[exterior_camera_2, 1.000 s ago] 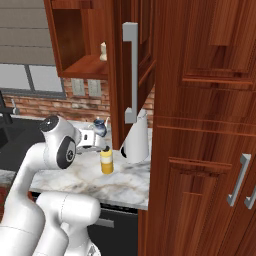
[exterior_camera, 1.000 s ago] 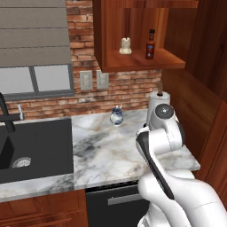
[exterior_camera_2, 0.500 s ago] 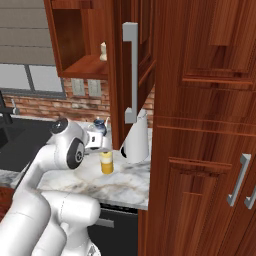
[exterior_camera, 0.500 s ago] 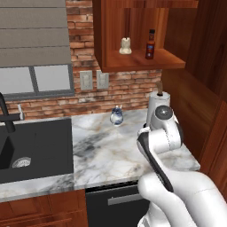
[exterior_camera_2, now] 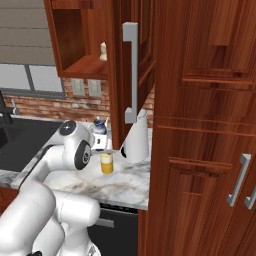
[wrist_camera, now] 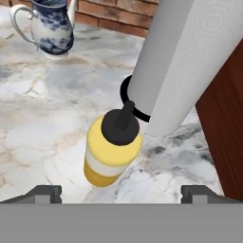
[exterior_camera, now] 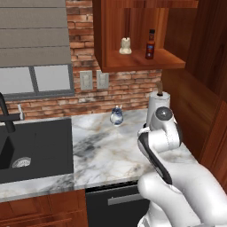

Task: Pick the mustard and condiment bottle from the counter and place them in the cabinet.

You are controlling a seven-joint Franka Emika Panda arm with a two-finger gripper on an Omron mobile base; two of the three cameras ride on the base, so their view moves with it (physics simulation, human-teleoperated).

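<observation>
The mustard (wrist_camera: 111,152), a yellow squeeze bottle with a dark nozzle cap, stands on the marble counter (wrist_camera: 38,128) beside the paper-towel roll. My gripper (wrist_camera: 121,192) hangs open just above it, with one fingertip on each side and nothing held. In the right base view the mustard (exterior_camera_2: 106,163) stands just below my gripper. The condiment bottle (exterior_camera: 150,44), dark with a red label, stands upright on the shelf of the open wooden cabinet (exterior_camera: 104,40). My white arm hides the hand in the left base view.
A white paper-towel roll (wrist_camera: 185,61) on a black base stands right behind the mustard, against the tall wood panelling. A blue-and-white jug (wrist_camera: 50,28) sits near the brick wall. The black sink (exterior_camera: 31,146) lies left. The cabinet door (exterior_camera_2: 131,75) hangs open above the counter.
My arm has shifted a little to the right, toward the mustard. The jaws stay open and the bottles have not moved.
</observation>
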